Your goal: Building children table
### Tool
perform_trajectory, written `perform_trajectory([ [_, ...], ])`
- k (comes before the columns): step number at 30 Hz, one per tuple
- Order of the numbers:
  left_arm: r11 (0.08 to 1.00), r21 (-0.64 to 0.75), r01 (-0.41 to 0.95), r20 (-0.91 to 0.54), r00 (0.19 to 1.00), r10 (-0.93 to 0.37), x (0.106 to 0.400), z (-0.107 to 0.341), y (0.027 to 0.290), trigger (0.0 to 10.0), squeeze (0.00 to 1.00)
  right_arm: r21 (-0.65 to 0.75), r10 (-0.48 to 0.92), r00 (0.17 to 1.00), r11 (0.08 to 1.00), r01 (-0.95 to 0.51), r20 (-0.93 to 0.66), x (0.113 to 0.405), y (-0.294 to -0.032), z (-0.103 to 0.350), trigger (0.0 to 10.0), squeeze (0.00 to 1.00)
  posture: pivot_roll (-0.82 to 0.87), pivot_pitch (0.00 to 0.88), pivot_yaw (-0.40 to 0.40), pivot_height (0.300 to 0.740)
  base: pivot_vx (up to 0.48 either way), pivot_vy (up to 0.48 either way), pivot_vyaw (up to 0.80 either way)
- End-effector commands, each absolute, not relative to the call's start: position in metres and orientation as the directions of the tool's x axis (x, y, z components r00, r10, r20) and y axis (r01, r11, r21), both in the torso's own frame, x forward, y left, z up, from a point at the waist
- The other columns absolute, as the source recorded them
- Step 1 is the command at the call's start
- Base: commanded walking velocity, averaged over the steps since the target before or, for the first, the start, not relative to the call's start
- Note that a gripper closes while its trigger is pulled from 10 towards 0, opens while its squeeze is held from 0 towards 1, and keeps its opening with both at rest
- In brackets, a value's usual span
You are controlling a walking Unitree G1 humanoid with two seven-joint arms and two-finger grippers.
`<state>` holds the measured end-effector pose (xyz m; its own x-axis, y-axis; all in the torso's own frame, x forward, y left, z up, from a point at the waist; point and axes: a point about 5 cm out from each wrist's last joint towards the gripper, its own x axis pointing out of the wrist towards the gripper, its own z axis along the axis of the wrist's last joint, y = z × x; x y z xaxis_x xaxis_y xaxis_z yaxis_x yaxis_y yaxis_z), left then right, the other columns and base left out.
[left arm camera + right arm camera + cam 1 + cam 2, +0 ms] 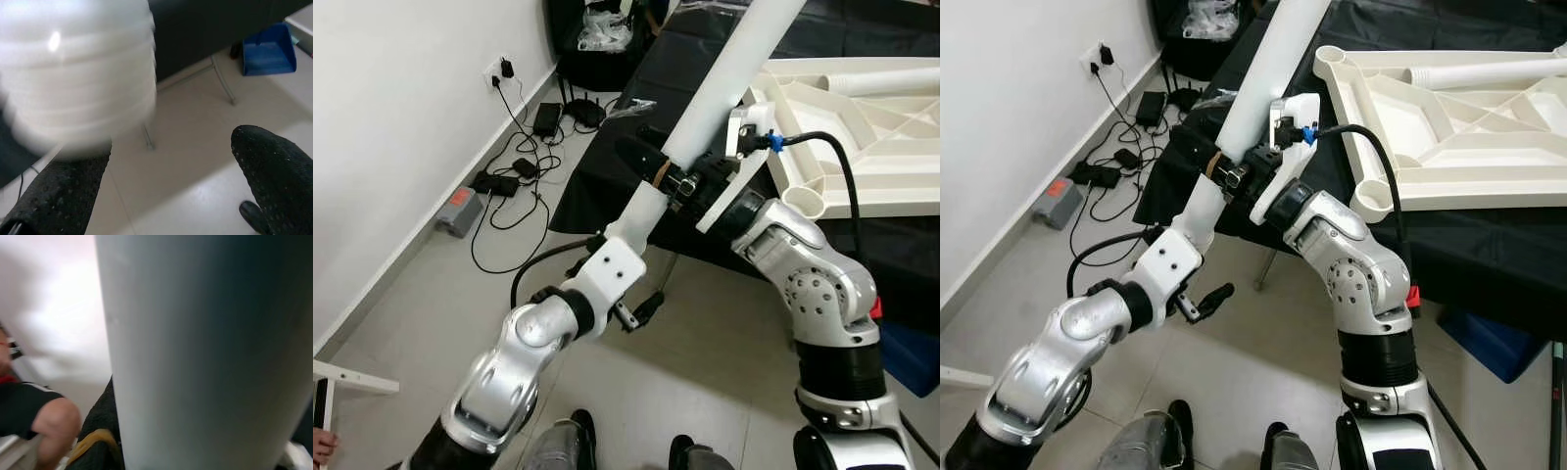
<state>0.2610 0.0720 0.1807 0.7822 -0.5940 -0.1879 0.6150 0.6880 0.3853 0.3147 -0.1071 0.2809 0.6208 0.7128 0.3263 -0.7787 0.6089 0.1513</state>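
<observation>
A smooth white plastic leg, a long round tube, is held up in front of the robot over the near edge of a table draped in black cloth. Its long axis is tilted: the lower end sits by the grippers and the upper end rises away from the robot and toward its right, running out of the top of the head views.

The right gripper is clamped on the leg close to its lower end; in the right wrist view the pale tube stands directly against a rough black finger with a yellow band. The left gripper sits just below that end. Its two grainy black fingers are spread apart with floor showing between them, and the blurred, ribbed white end of the leg lies near one of them; whether it touches cannot be told.

On the cloth, to the robot's right, lies the tabletop, a matte white moulded panel turned underside up, with raised ribs and round corner sockets. Another white tube rests across it.

The floor is glossy pale tile. Black cables and adapters trail along the white wall. A person's bare knee below dark shorts is visible in the right wrist view.
</observation>
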Motion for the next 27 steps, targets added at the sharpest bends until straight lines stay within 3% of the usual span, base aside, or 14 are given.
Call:
perform_trajectory([
  [1, 0.682, 0.405, 0.609, -0.203, 0.788, -0.582, 0.257, 0.178, 0.074, 10.0, 0.0, 0.141, 0.701, 0.63, 0.624, -0.769, 0.336, 0.316, -0.109, 0.282, 10.0, 0.0, 0.16, 0.232, -0.01, 0.74, 0.0, 0.0, 0.0],
  [7, 0.683, 0.441, 0.583, -0.23, 0.808, -0.542, 0.252, 0.17, 0.079, 10.0, 0.0, 0.141, 0.684, 0.643, 0.64, -0.756, 0.344, 0.319, -0.115, 0.286, 10.0, 0.0, 0.16, 0.234, -0.007, 0.74, 0.0, 0.0, 0.0],
  [14, 0.724, 0.499, 0.476, -0.139, 0.869, -0.475, 0.27, 0.189, 0.088, 10.0, 0.0, 0.144, 0.717, 0.617, 0.607, -0.782, 0.325, 0.315, -0.114, 0.281, 10.0, 0.0, 0.16, 0.239, -0.006, 0.74, 0.0, 0.0, 0.0],
  [27, 0.714, 0.467, 0.522, -0.077, 0.828, -0.555, 0.28, 0.204, 0.071, 10.0, 0.0, 0.173, 0.733, 0.602, 0.579, -0.797, 0.318, 0.308, -0.108, 0.274, 10.0, 0.0, 0.16, 0.241, -0.001, 0.74, 0.0, 0.0, 0.0],
])
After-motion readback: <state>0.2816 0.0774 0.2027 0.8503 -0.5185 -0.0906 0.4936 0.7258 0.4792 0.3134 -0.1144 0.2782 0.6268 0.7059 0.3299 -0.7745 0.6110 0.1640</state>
